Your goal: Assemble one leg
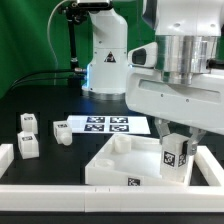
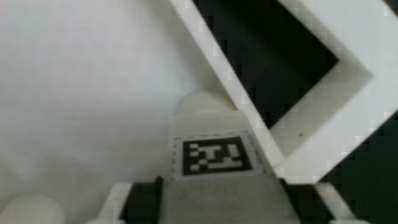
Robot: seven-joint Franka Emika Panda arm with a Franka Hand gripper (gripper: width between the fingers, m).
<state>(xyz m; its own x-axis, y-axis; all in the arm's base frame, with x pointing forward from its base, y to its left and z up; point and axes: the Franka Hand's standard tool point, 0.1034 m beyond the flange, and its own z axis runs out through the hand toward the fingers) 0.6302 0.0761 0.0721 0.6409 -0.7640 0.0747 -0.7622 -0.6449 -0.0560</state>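
Black table [image 1: 30, 100], green backdrop [image 1: 25, 40]. Gripper [image 1: 176, 140] pinches a leg [image 1: 177, 155] over the tabletop [image 1: 120, 160]; wrist view shows its tag [image 2: 217, 156].

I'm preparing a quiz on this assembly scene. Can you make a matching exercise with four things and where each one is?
Things:
1. held leg
2. tabletop
3. marker board
4. loose legs

Places:
A. flat on the table, behind the tabletop
B. between the fingers of the gripper
C. at the exterior view's left
D. front centre, under the held leg

Pairs: 1-B, 2-D, 3-A, 4-C
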